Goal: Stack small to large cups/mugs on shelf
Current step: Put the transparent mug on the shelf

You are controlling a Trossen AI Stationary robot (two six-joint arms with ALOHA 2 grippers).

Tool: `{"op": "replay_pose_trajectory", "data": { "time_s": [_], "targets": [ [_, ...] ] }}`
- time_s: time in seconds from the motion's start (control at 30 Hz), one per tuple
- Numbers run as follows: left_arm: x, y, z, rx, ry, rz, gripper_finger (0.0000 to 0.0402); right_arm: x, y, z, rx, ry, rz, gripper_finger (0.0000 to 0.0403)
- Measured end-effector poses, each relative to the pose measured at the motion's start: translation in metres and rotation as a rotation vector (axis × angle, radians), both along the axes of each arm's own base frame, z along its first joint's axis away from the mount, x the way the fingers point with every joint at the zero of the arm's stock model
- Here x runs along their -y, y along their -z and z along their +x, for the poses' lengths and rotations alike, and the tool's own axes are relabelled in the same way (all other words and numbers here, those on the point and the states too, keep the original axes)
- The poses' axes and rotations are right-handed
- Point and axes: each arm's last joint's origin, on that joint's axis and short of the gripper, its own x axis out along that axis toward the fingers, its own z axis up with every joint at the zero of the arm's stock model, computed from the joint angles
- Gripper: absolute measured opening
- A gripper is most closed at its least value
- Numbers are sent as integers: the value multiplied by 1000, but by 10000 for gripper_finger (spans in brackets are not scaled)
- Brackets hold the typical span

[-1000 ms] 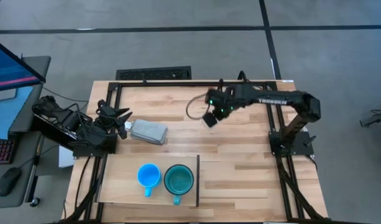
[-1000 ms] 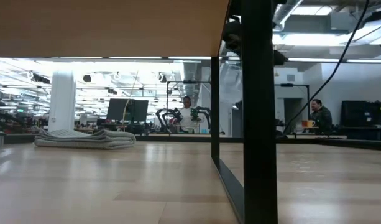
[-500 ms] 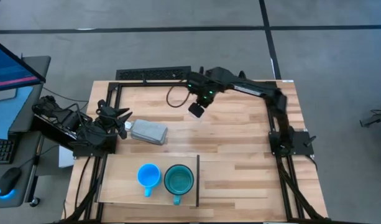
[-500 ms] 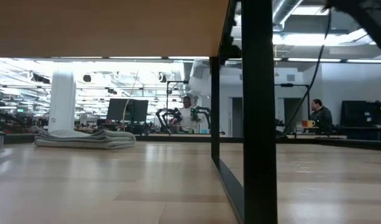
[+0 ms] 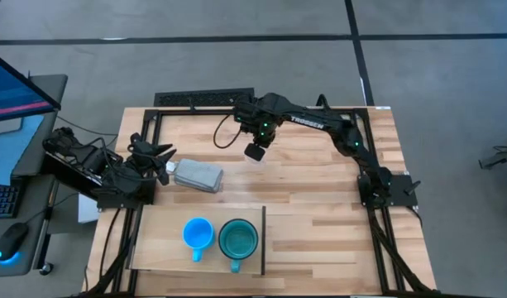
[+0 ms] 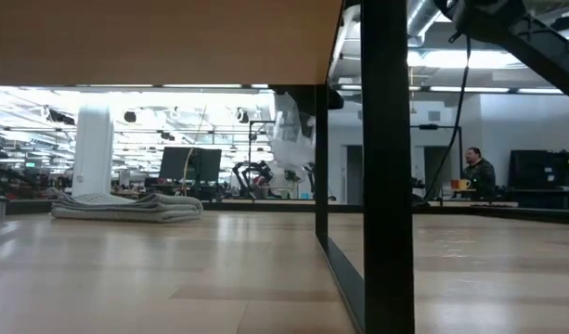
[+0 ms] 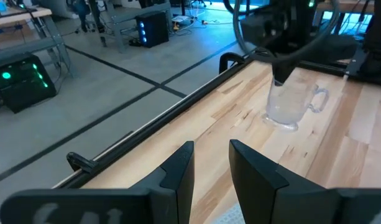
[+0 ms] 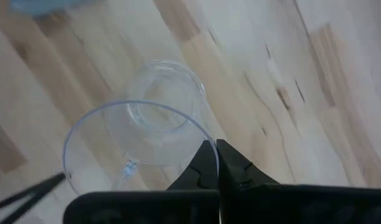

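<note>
My right gripper [image 5: 254, 152] is over the far middle of the table, shut on the small clear handled cup [image 7: 289, 104], which also shows in the low view [image 6: 289, 134]. The bright-blue mug [image 5: 198, 234] and the larger teal-green mug [image 5: 237, 239] stand upright side by side on the light-wood shelf board [image 5: 158, 242] at the near edge. My left gripper [image 7: 212, 168] waits open at the table's left side [image 5: 158, 160], touching nothing. My right gripper pinches the clear cup's rim wall [image 8: 201, 138] between its two fingers, coming from above and pointing down. The fingertips [image 8: 206, 163] nearly meet on the thin wall. In the low view the cup hangs below the fingers, slightly tilted and lifted clear of the table.
A grey folded block [image 5: 197, 175] lies on the table beside my left gripper, also seen in the low view [image 6: 126, 206]. A dark frame post [image 6: 386, 186] and the shelf's underside [image 6: 154, 42] fill the low view's foreground. Bare wood lies right of the shelf [image 5: 319, 223].
My right gripper, still shut on the clear cup, has swung toward the table's left edge across the far half, carrying the cup along. In the low view the cup has come out from behind the post, moving left.
</note>
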Motion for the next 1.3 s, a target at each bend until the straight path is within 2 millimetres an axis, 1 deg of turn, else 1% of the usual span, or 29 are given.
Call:
{"op": "replay_pose_trajectory", "data": {
  "time_s": [0.1, 0.27, 0.37, 0.43, 0.5, 0.57, 0.63, 0.7, 0.8, 0.87, 0.93, 1.0, 1.07, 1.13, 1.3],
  "targets": [
    [0, 0, 0, -6, 11, -7, 93, -4, -2, 3, 26, 4, -5, 1],
    [1, 1, 0, -16, 34, -24, 93, -12, -2, 1, -9, -2, 7, 1],
    [1, 1, 0, -15, 34, -24, 93, -17, 11, 11, -11, -11, 12, 1],
    [1, 1, 0, -16, 34, -24, 93, -18, 18, 13, -31, -15, 40, 1],
    [1, 1, 0, -16, 34, -24, 93, -22, 26, 22, 11, -30, 68, 1],
    [1, 1, 0, -16, 34, -24, 93, -23, 37, 22, -40, -32, 101, 0],
    [1, 1, 0, -16, 34, -24, 93, -27, 47, 30, -28, -50, 98, 0],
    [1, 1, 1, -17, 36, -26, 93, -30, 50, 28, -68, -67, 107, 0],
    [1, 1, 1, -23, 49, -35, 93, -36, 60, 38, -36, -90, 99, 0],
    [1, 1, 1, -23, 51, -38, 93, -37, 66, 35, -87, -91, 110, 0],
    [1, 1, 1, -24, 51, -38, 93, -39, 68, 42, -38, -99, 98, 0],
    [1, 1, 1, -23, 52, -39, 93, -39, 69, 38, -82, -96, 106, 0],
    [1, 1, 1, -24, 52, -39, 93, -38, 72, 42, -55, -98, 99, 2],
    [2, 1, 1, -20, 52, -45, 93, -39, 75, 41, -74, -97, 105, 3],
    [2, 1, 1, -16, 51, -51, 93, -39, 75, 43, -53, -115, 102, 1]
  ]
}}
